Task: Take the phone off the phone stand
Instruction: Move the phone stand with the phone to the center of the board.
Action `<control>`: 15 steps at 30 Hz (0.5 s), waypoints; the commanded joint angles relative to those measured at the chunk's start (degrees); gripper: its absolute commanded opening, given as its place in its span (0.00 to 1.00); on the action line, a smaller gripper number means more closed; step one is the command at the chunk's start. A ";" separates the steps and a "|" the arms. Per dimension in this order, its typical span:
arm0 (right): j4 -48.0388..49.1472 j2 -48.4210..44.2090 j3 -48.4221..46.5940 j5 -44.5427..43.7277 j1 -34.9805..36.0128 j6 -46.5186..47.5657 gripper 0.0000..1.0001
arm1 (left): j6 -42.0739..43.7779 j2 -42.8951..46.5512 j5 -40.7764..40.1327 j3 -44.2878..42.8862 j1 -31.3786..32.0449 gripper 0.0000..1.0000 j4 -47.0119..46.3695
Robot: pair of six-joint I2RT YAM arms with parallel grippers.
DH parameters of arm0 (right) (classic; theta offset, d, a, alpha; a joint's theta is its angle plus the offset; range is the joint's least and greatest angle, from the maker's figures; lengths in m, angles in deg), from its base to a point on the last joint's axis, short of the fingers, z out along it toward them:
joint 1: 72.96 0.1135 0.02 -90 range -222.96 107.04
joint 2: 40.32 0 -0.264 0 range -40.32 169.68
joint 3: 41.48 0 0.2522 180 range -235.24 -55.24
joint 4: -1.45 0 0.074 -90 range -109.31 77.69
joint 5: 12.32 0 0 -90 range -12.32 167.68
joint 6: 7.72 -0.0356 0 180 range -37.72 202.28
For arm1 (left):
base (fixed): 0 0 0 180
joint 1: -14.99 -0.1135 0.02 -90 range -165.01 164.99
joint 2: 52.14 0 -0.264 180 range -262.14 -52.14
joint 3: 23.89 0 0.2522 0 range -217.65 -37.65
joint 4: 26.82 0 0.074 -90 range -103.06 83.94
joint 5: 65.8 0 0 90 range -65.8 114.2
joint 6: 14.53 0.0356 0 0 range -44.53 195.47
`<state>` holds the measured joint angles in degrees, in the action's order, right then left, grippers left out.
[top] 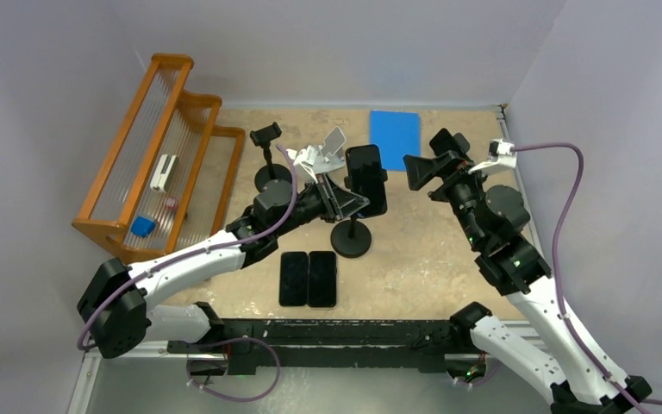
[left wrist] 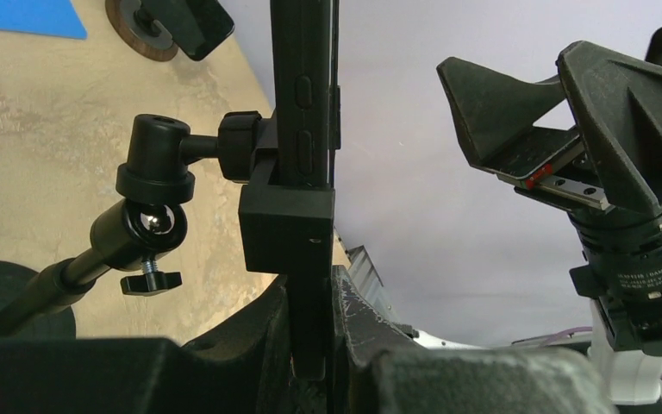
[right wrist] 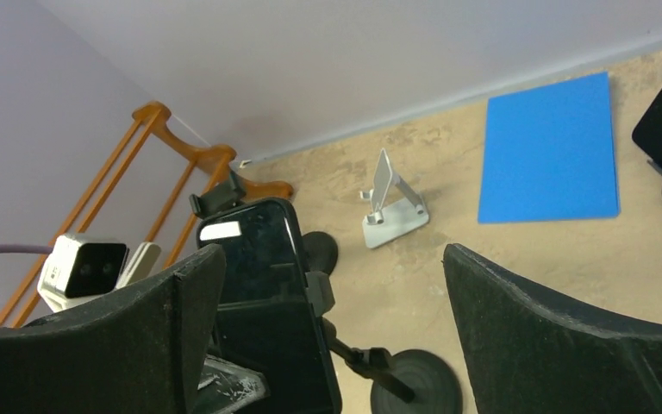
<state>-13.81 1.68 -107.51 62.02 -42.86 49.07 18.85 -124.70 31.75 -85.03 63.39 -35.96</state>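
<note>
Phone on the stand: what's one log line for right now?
left gripper: shut on phone lower edge | right gripper: open, beside phone, not touching | phone: upright, clamped in phone stand

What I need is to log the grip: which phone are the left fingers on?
The upright phone clamped in the stand; the left fingers pinch its edge. The other two phones lie flat, side by side, untouched.

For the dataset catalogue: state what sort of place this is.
Probably a lab robot test cell: plain walls box in the table, a left arm and right arm are bolted at its near edge, and a wooden rack and blue mat look staged.
</note>
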 commanded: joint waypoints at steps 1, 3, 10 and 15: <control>-1.72 -1.19 0.04 0.75 0.13 -5.23 0.99 | -0.28 3.43 1.30 2.13 -1.27 0.00 -0.69; -3.61 -0.20 -0.59 1.37 0.13 -5.99 0.99 | 0.36 4.26 1.93 2.21 -1.31 0.00 0.44; 1.05 -4.02 3.00 5.24 0.17 -3.03 0.99 | 1.31 5.06 2.53 2.81 -1.46 0.08 2.05; 9.48 -9.31 6.42 13.66 0.19 1.75 0.99 | 1.86 4.32 3.63 2.60 -1.47 0.11 1.81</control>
<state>-14.20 -3.96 -102.00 68.46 -42.86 46.49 19.09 -121.22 34.29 -82.73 62.58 -34.23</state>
